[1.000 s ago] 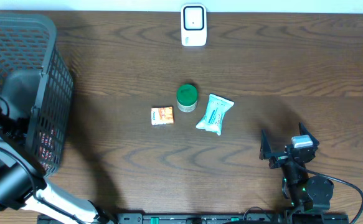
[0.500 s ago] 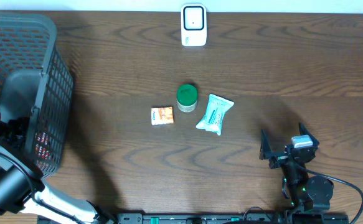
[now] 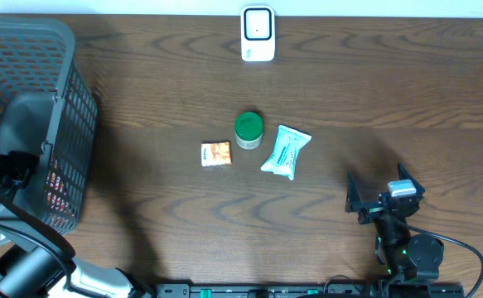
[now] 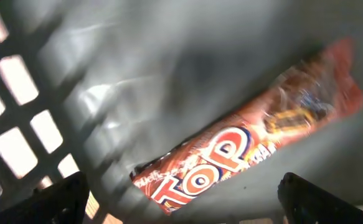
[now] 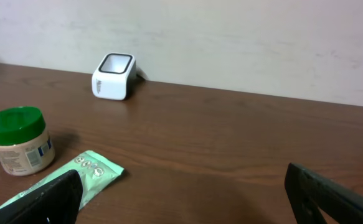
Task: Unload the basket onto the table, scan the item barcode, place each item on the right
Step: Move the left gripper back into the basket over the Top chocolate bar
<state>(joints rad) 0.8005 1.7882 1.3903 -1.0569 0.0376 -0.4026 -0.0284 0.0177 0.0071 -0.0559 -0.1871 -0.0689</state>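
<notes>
A red-orange snack packet [image 4: 249, 149] lies on the grey floor of the basket [image 3: 67, 99], slanting from lower left to upper right in the left wrist view. My left gripper [image 4: 187, 208] hangs open just above it, its fingers [image 4: 60, 199] wide apart and touching nothing. From overhead, the left gripper [image 3: 21, 168] reaches into the basket at the table's left edge. A barcode shows on the green-lidded jar. The white scanner [image 3: 258, 33] stands at the back centre, also visible as the scanner [image 5: 113, 76] in the right wrist view. My right gripper [image 3: 382, 197] rests open and empty at the front right.
Mid-table are a green-lidded jar [image 3: 248, 130], a mint-green packet [image 3: 286, 151] and a small orange box [image 3: 216, 154]. The right wrist view shows the jar [image 5: 18, 140] and the mint packet [image 5: 69, 177] ahead and to the left. The basket's lattice wall [image 4: 19, 93] stands close on the left.
My left arm has shifted at the basket, its wrist now higher over the basket's near side. The right arm and the table items have not moved.
</notes>
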